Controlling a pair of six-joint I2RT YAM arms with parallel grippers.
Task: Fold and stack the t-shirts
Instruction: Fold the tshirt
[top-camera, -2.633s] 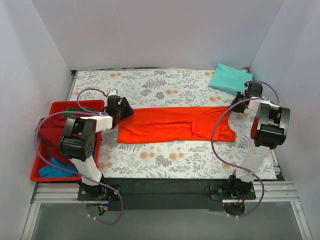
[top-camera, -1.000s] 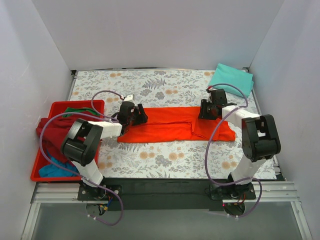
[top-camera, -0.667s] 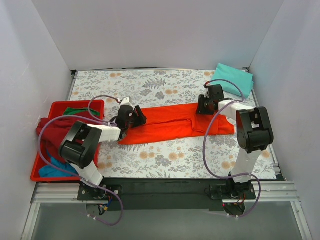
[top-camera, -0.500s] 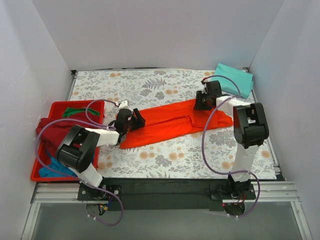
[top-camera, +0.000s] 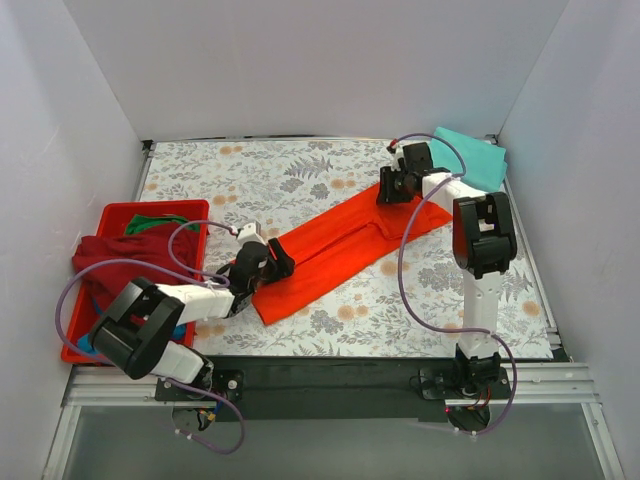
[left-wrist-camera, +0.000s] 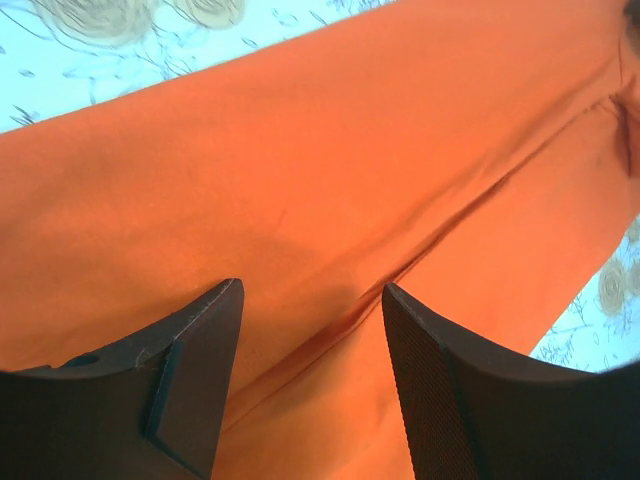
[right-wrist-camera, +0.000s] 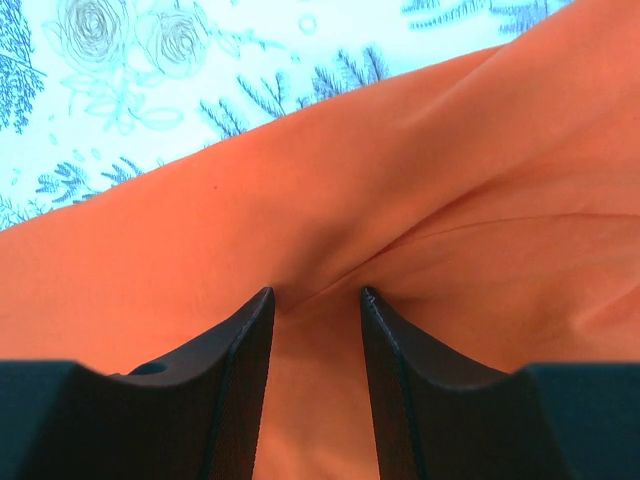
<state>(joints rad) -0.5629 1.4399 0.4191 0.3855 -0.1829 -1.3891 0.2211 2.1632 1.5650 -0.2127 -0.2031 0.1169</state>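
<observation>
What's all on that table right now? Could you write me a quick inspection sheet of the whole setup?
Surface: flower-print table cover, flat.
Job's things: orange-red t-shirt, a long strip lying diagonally; mint-teal t-shirt, folded in the far right corner; maroon t-shirt and green t-shirt, heaped in the red tray on the left.
Clutter: nothing seen.
Grippers: left gripper rests on the strip's near end, right gripper toward its far end, each part open and pinching no cloth.
Cables: purple cables loop off both arms; the right one hangs over the orange-red t-shirt.
Surroundings: plain white walls on three sides.
</observation>
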